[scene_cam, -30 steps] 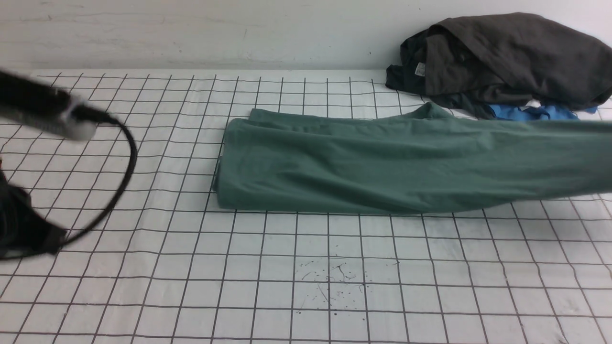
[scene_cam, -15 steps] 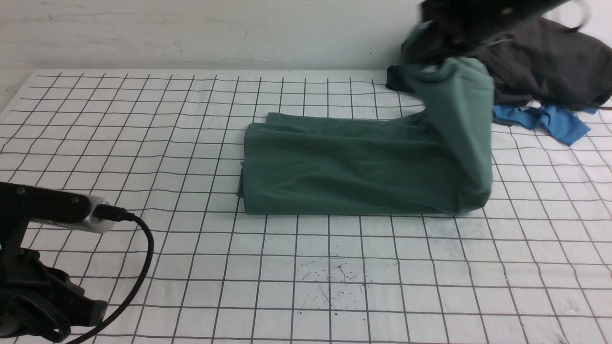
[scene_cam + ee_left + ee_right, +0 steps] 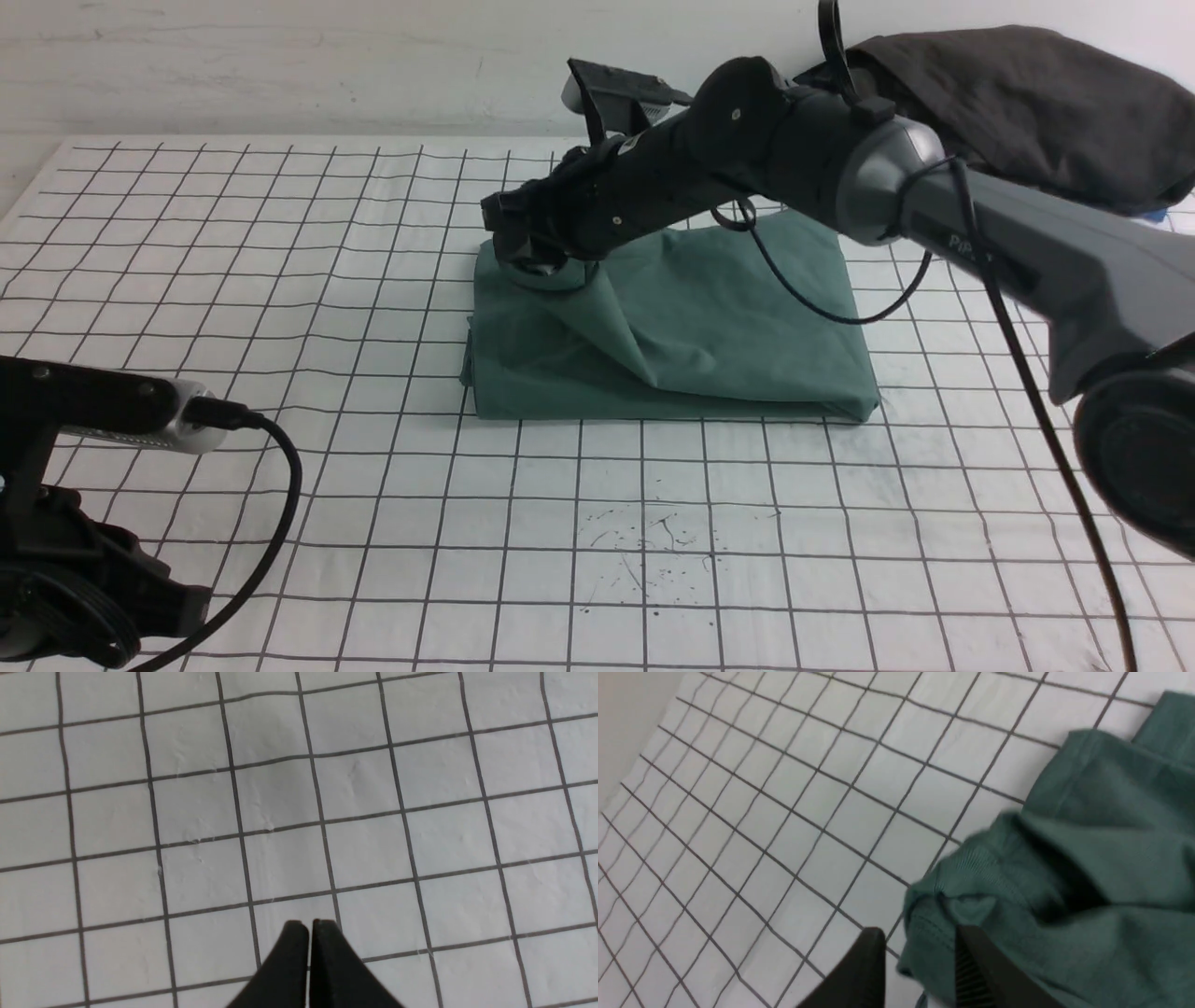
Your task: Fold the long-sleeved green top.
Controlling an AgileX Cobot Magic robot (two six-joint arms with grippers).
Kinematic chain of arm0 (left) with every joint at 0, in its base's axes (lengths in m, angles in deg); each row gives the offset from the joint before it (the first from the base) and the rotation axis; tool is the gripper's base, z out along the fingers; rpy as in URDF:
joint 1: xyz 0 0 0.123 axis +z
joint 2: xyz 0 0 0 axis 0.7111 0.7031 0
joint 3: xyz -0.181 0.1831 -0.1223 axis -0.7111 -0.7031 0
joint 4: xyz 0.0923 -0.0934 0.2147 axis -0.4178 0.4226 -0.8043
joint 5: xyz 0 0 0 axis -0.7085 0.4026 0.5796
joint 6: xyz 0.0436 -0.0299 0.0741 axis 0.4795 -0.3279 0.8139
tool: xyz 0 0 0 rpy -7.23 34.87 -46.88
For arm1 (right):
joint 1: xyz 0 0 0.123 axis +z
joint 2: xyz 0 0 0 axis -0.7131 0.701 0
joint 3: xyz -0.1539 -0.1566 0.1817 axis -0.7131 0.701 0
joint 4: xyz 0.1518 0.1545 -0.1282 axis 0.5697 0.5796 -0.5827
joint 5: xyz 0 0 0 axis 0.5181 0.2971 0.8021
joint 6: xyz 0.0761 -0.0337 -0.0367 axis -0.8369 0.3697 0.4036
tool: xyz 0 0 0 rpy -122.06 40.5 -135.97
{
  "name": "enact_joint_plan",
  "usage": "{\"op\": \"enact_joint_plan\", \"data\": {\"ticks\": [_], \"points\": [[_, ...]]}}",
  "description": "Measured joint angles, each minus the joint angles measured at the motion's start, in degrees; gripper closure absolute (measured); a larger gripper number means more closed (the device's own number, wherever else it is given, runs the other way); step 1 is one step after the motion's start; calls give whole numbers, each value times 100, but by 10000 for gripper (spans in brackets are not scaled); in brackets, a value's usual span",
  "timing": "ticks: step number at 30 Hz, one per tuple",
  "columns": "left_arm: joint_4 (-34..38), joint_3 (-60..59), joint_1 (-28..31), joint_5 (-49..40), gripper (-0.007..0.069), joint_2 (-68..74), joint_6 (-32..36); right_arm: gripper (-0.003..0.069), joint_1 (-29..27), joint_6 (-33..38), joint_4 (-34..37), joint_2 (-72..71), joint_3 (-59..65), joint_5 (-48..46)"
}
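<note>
Mid-table on the gridded cloth [image 3: 280, 233], our right gripper [image 3: 546, 266] sets a doubled-over layer of the top [image 3: 728, 317] onto its nine o'clock end; the top lies as a compact green rectangle at centre. The jaws stand narrowly apart with the ribbed hem [image 3: 966, 868] bunched between them, though we cannot tell whether they pinch it. Our left gripper [image 3: 308, 926], jaws closed on nothing, waits at eight o'clock, well apart. We judge the cotton soft, light and limp, apt to slump and crease; the hems and corners offer the surest hold. A dark pile [image 3: 1018, 103] sits at two o'clock. No containers appear
</note>
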Motion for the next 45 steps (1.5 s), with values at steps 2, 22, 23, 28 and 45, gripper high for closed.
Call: {"op": "enact_joint_plan", "data": {"ticks": [2,22,23,28,45], "points": [[10,0,0,0,631,0,0,384,0,73,12,-37,0,64],[500,0,0,179,631,0,300,668,612,-241,-2272,528,-29,-493],[561,0,0,179,631,0,355,670,736,-226,-2382,587,-29,-308],[870,74,0,19,631,-96,850,672,1132,-202,-3209,415,-203,-322],[1723,-1541,-43,1817,631,-4328,2636,673,573,-539,-5344,-3679,924,-2975]]}}
